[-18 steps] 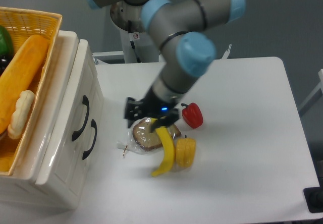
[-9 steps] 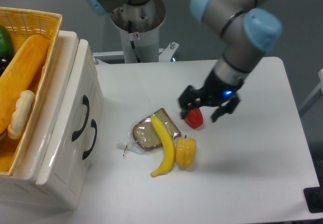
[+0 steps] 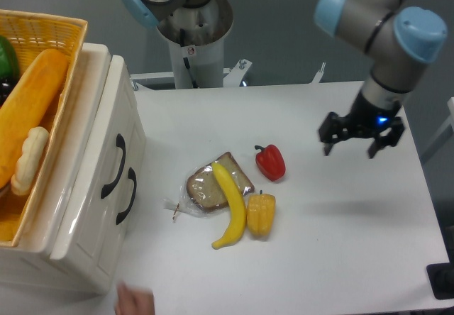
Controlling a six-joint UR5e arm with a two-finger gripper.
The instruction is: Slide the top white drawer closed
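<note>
The white drawer unit (image 3: 85, 187) stands at the left edge of the table. The top white drawer's front panel (image 3: 126, 127) carries a black curved handle (image 3: 115, 166); a second black handle (image 3: 128, 196) sits just beside it on the other drawer front. The two fronts look about level with each other from this angle. My gripper (image 3: 349, 150) hangs over the right part of the table, far from the drawers. It is open and empty, fingers pointing down.
A yellow wicker basket (image 3: 50, 35) of food sits on top of the drawer unit. A red pepper (image 3: 271, 162), a banana (image 3: 231, 212), bagged bread (image 3: 204, 189) and a yellow pepper (image 3: 260, 214) lie mid-table. A skin-coloured shape (image 3: 135, 302) shows at the bottom edge.
My gripper has swept from above the bread and banana rightward, past the red pepper, to the table's right side. A skin-coloured shape has appeared at the bottom edge. The drawers look unmoved.
</note>
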